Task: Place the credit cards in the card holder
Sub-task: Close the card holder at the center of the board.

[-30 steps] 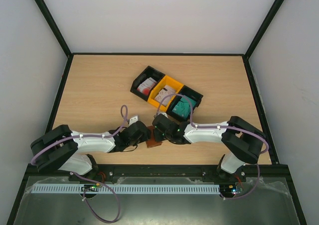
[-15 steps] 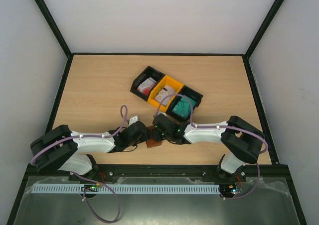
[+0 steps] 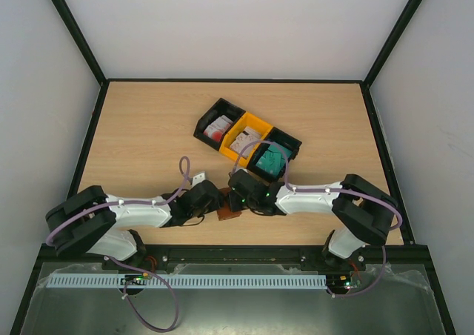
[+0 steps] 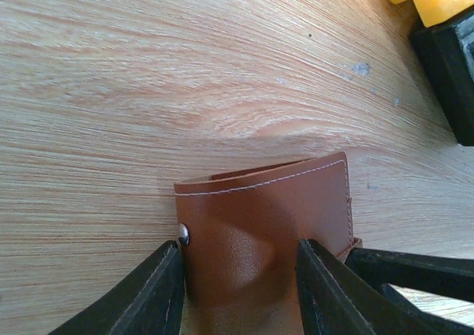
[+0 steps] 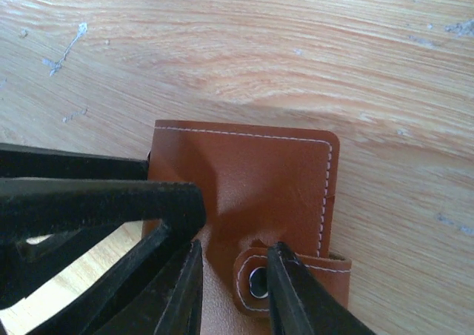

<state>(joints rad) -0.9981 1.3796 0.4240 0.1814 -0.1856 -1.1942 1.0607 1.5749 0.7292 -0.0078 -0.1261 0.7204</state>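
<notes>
The card holder [image 3: 228, 215], a closed brown leather wallet, lies near the table's front edge between both arms. My left gripper [image 4: 238, 250] is part open over the card holder [image 4: 259, 231], one finger at a side edge, beside a metal stud [image 4: 183, 233]. My right gripper [image 5: 235, 250] stands open over the card holder [image 5: 252, 172], its right finger resting on the snap tab [image 5: 296, 276]. The left gripper's black fingers [image 5: 96, 201] cross the right wrist view. Credit cards sit in the bins: teal ones [image 3: 271, 159] and white ones with red marks [image 3: 215, 129].
Three joined bins stand mid-table: black [image 3: 218, 125], yellow [image 3: 248, 135] holding more white cards, and black [image 3: 275, 153]. The nearest black bin [image 4: 452, 68] lies just beyond the wallet. The table's front edge is close behind both grippers.
My right gripper's jaws have parted from shut to open over the snap tab. The left gripper and the wallet have stayed in place.
</notes>
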